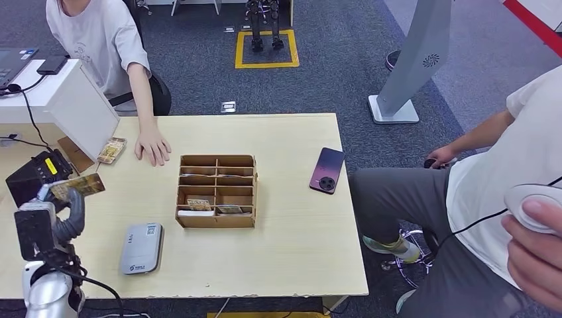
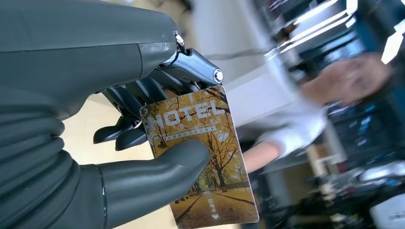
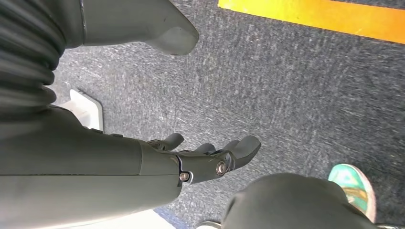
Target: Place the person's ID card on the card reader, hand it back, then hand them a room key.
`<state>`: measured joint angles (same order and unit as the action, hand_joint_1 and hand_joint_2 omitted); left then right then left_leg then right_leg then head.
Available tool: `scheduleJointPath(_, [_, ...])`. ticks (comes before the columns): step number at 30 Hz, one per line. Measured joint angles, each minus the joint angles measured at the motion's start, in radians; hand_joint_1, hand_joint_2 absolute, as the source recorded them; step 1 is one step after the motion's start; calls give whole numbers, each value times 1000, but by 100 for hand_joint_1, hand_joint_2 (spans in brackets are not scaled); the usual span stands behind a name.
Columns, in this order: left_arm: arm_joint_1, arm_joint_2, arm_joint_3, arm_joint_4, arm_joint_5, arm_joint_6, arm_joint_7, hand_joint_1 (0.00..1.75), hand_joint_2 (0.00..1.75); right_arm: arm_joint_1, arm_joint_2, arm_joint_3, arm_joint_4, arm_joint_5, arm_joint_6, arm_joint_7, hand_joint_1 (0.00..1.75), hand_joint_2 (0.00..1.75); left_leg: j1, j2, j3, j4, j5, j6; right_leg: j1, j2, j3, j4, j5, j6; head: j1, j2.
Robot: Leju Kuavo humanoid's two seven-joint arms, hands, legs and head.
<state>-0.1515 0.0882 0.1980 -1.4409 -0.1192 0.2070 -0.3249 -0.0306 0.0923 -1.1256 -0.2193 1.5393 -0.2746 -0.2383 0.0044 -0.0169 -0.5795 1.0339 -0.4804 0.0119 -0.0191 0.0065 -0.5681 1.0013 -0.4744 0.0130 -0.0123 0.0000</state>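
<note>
My left hand [image 1: 58, 211] is raised over the table's left edge and pinches a room key card [image 1: 80, 186] between thumb and fingers. The left wrist view shows that card [image 2: 205, 152] close up: autumn trees and the word HOTEL, with the thumb [image 2: 162, 167] pressed on its face. The grey card reader [image 1: 141, 248] lies flat on the table to the right of the hand. Another card [image 1: 111, 150] lies by the person's hand [image 1: 154, 147], which rests palm down on the table. My right hand [image 3: 205, 157] hangs over the carpet with its fingers apart, holding nothing.
A wooden slotted box [image 1: 217, 191] with cards stands mid-table. A dark phone [image 1: 327, 170] lies near the right edge. A black device [image 1: 33, 175] and a white stand [image 1: 79, 106] sit at far left. A second person [image 1: 504, 199] sits at the right.
</note>
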Motion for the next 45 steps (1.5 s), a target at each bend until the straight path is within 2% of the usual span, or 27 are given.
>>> scheduleJointPath(4, [-46,15,0,-48,-5,39,-27,175,175,-1,0,9,0,0,-1,1,0,175,0,2,1,0,0,0,0,3,-1,0,1,-1,-2,0])
scheduleJointPath(8, [-97,26,-1,-69,-122,164,-86,175,175,-3,0,31,0,0,4,1,0,175,0,3,-1,0,0,0,0,3,-3,0,1,-1,-1,0])
scheduleJointPath(14, [-227,125,-41,-59,-462,239,-25,175,175,-10,0,85,0,0,17,-1,0,175,0,5,-1,0,0,0,0,4,-4,0,1,-1,-1,0])
scheduleJointPath(20, [-317,186,-77,-18,-532,239,-1,175,175,-14,-3,111,0,0,22,2,0,175,0,6,-1,0,0,0,0,6,-4,0,1,-2,-1,0])
scheduleJointPath(27, [-340,208,-95,6,-537,239,3,175,175,-15,-3,125,0,0,22,3,0,175,0,6,-1,0,0,0,0,7,-5,0,1,-2,0,0])
scheduleJointPath(36, [-344,212,-101,19,-545,241,6,175,175,-15,-3,128,0,0,22,4,0,175,0,6,-2,0,0,0,0,7,-5,0,1,-2,-1,0])
scheduleJointPath(41, [-358,230,-114,37,-661,283,32,175,175,-15,-4,137,0,0,27,6,0,175,0,6,-2,0,0,0,0,7,-5,0,1,-2,-1,0])
scheduleJointPath(45, [-390,256,-140,95,-836,380,54,175,175,-19,-5,155,1,0,31,2,0,175,0,6,-2,0,0,0,0,7,-5,0,1,-2,0,0])
